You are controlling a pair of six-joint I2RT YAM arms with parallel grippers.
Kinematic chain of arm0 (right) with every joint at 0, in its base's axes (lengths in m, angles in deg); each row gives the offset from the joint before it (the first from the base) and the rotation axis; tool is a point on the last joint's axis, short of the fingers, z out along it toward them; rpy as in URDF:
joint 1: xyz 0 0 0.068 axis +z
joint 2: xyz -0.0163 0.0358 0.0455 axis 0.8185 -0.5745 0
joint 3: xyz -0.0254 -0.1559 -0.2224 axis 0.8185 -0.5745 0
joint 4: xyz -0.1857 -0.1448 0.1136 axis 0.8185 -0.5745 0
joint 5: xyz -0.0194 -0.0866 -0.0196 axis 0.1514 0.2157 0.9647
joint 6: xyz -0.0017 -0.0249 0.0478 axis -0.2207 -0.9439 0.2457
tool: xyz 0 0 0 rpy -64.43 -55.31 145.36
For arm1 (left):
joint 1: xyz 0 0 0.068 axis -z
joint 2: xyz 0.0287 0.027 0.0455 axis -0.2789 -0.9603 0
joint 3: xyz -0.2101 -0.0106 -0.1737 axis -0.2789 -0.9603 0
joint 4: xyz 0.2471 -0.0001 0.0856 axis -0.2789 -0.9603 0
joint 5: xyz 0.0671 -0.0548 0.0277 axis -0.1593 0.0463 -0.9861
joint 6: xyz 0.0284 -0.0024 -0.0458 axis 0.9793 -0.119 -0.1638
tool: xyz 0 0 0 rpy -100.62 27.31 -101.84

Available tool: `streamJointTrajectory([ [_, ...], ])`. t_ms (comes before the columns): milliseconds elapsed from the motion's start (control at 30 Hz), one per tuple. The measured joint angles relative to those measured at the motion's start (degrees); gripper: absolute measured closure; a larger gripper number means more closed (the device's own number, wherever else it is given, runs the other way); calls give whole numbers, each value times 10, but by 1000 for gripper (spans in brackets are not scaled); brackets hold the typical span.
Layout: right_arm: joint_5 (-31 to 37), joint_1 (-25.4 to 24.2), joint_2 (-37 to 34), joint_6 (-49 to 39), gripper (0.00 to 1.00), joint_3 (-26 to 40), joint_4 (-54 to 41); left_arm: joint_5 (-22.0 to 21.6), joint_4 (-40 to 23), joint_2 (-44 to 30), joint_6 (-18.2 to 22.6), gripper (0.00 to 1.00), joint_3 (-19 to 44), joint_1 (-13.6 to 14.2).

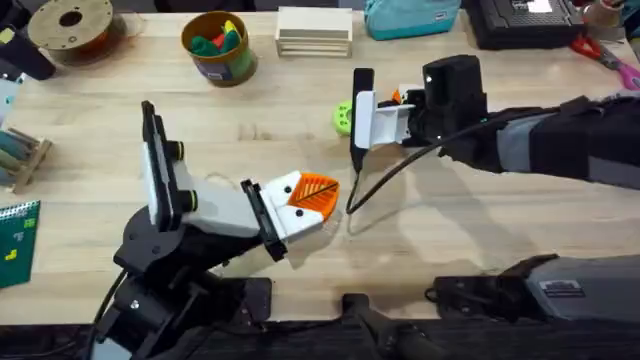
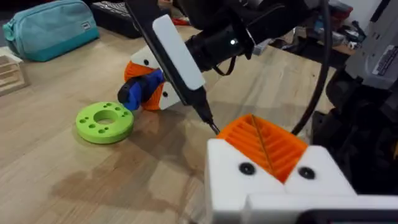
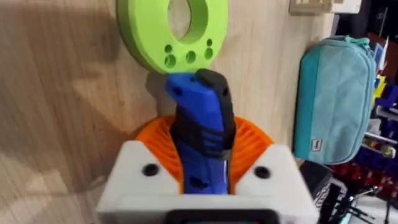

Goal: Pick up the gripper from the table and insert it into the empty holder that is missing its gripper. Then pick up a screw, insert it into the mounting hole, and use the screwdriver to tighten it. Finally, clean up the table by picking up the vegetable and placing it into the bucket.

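My right gripper [image 1: 392,102] [image 3: 200,146] is shut on the blue grip of the screwdriver [image 3: 199,118]. The right arm's long white and black part [image 1: 362,115] [image 2: 177,59] slants down, and its thin cable passes just beside my left gripper [image 1: 316,194] [image 2: 264,144]. The left gripper's orange ribbed pads are pressed together, with nothing showing between them. The brown bucket [image 1: 218,50] with a green band stands at the back, holding green, red and yellow pieces. The loose gripper, the holder, the screw and the vegetable are out of view.
A flat green ring [image 1: 343,118] [image 2: 104,121] [image 3: 174,31] lies on the table just past the right gripper. At the back are a teal pouch [image 1: 410,18] [image 2: 46,28], a stack of wooden blocks [image 1: 314,32], a spool [image 1: 72,28] and a black box [image 1: 525,20].
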Motion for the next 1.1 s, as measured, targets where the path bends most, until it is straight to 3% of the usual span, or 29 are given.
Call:
streamJointTrajectory([
  [100,0,0,0,0,607,2,0,0,0,0,0,997,0,0],
  [367,2,-19,0,-6,646,2,-2,0,0,0,0,997,0,0],
  [433,2,-34,0,-5,601,2,-1,0,0,0,0,997,0,0],
  [500,2,-46,1,-3,331,4,4,0,0,0,0,997,0,0],
  [533,2,-53,7,-1,60,13,7,0,0,0,0,997,0,0],
  [933,19,-44,43,92,49,13,-16,0,0,0,0,986,0,0],
  [967,25,-43,60,107,49,13,-26,0,0,0,3,898,0,0],
  [1100,41,-43,135,169,49,13,-70,0,0,0,2,264,0,0],
])
